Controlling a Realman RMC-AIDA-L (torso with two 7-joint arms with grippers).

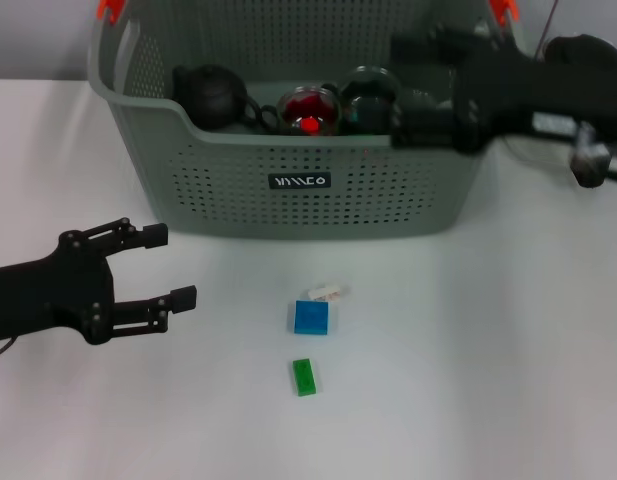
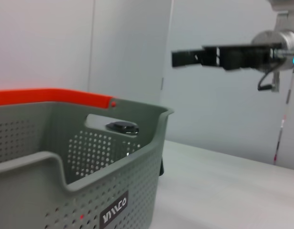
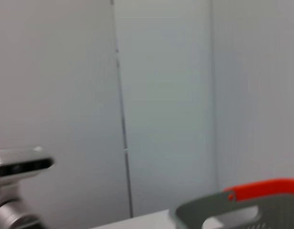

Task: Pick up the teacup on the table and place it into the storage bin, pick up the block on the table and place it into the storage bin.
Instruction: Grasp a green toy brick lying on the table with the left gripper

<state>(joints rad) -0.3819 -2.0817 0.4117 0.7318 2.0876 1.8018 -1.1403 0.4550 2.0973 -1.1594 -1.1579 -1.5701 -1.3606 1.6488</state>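
Observation:
The grey-green storage bin (image 1: 238, 205) stands at the back of the table, and its rim also shows in the left wrist view (image 2: 65, 157) and the right wrist view (image 3: 261, 205). A dark teacup (image 1: 370, 90) sits inside it, next to a glass cup with red contents (image 1: 308, 110) and a black teapot (image 1: 210, 92). My right gripper (image 1: 403, 82) hovers open above the bin's right side, just beside the teacup and holding nothing; the left wrist view shows it (image 2: 185, 58) high over the bin. A blue block (image 1: 311, 317) lies on the table in front of the bin. My left gripper (image 1: 176, 266) stands open at the left, apart from the block.
A small green block (image 1: 305, 377) lies just in front of the blue one, and a small white piece (image 1: 328, 292) just behind it. The bin has orange handle clips (image 1: 108, 10). White table stretches to both sides of the blocks.

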